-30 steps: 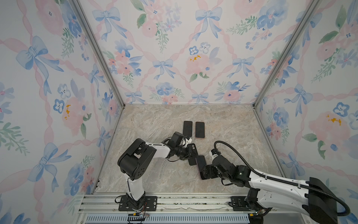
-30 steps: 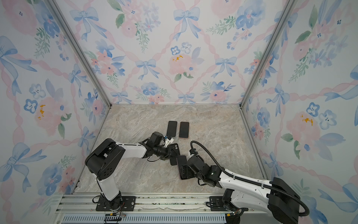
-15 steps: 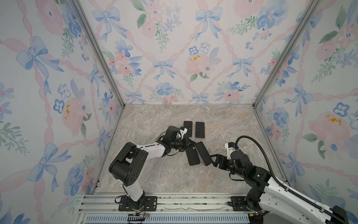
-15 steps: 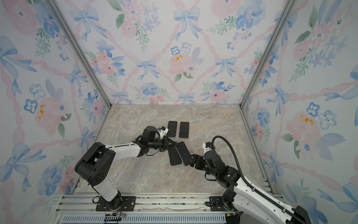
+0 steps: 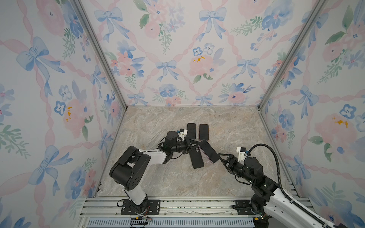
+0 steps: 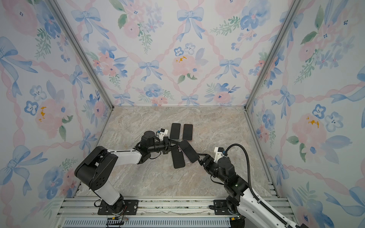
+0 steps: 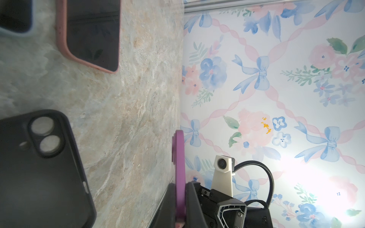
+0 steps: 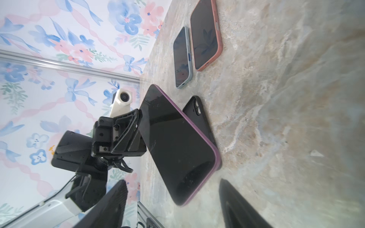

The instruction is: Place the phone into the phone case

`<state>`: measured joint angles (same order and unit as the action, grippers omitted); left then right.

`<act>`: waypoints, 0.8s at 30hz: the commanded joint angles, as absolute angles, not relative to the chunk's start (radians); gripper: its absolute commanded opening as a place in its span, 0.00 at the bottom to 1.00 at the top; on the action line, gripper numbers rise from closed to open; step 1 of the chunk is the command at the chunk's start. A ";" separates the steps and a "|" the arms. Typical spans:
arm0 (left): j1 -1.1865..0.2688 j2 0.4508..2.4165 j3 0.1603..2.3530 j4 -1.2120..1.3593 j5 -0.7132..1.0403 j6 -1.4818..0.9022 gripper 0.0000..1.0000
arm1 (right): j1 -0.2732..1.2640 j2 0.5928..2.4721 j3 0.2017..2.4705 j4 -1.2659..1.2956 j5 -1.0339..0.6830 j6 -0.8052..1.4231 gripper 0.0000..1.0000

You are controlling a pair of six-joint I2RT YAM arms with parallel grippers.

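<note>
A purple-edged phone [image 5: 208,152] [image 6: 188,151] with a dark screen hangs tilted above the table. My left gripper [image 5: 194,145] [image 7: 180,187] is shut on one end of it, and the left wrist view shows its thin purple edge [image 7: 179,167]. A black phone case [image 5: 196,159] [image 7: 39,167] [image 8: 197,112] lies flat beneath, camera cut-outs showing. My right gripper [image 5: 222,158] [image 8: 172,183] is open at the free end of the phone [image 8: 173,146]. That end sits between the fingers with a gap on each side.
Two cased phones lie side by side behind the work spot, one in a pink case [image 5: 203,131] [image 8: 206,35] and one in a blue-grey case [image 5: 191,130] [image 8: 182,57]. Floral walls enclose the marble table [image 5: 177,181] on three sides.
The phone has risen from the front of the table and now hangs tilted over the case in my left gripper. My right arm swung back right and its jaws have narrowed.
</note>
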<state>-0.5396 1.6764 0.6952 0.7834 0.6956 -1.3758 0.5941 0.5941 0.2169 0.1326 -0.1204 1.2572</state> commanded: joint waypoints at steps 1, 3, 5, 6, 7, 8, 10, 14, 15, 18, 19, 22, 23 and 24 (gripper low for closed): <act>-0.535 1.663 0.683 0.948 0.704 -1.456 0.00 | 0.566 0.644 0.175 0.333 -0.175 1.320 0.70; -0.535 1.664 0.676 0.979 0.698 -1.474 0.00 | 0.560 0.687 0.175 0.389 -0.189 1.333 0.68; -0.532 1.663 0.673 0.996 0.696 -1.485 0.00 | 0.559 0.713 0.170 0.429 -0.196 1.342 0.67; -0.532 1.664 0.673 1.001 0.696 -1.488 0.00 | 0.558 0.721 0.166 0.441 -0.193 1.344 0.66; -0.531 1.665 0.673 1.005 0.695 -1.492 0.00 | 0.555 0.728 0.163 0.454 -0.191 1.345 0.66; -0.531 1.665 0.673 1.011 0.694 -1.495 0.00 | 0.554 0.732 0.158 0.464 -0.189 1.345 0.64; -0.531 1.672 0.671 1.033 0.696 -1.511 0.00 | 0.553 0.742 0.159 0.488 -0.186 1.342 0.59; -0.532 1.681 0.669 1.073 0.702 -1.537 0.00 | 0.545 0.759 0.176 0.493 -0.183 1.317 0.48; -0.532 1.683 0.667 1.079 0.703 -1.540 0.00 | 0.542 0.766 0.178 0.509 -0.185 1.319 0.46; -0.532 1.684 0.666 1.084 0.704 -1.543 0.00 | 0.538 0.788 0.183 0.543 -0.193 1.319 0.38; -0.532 1.686 0.666 1.084 0.706 -1.545 0.00 | 0.539 0.792 0.186 0.546 -0.196 1.318 0.36; -0.534 1.689 0.660 1.090 0.708 -1.548 0.00 | 0.537 0.792 0.192 0.547 -0.196 1.312 0.28; -0.535 1.690 0.661 1.091 0.708 -1.548 0.00 | 0.535 0.789 0.193 0.546 -0.196 1.309 0.26; -0.535 1.689 0.659 1.090 0.707 -1.548 0.00 | 0.535 0.786 0.196 0.546 -0.196 1.305 0.26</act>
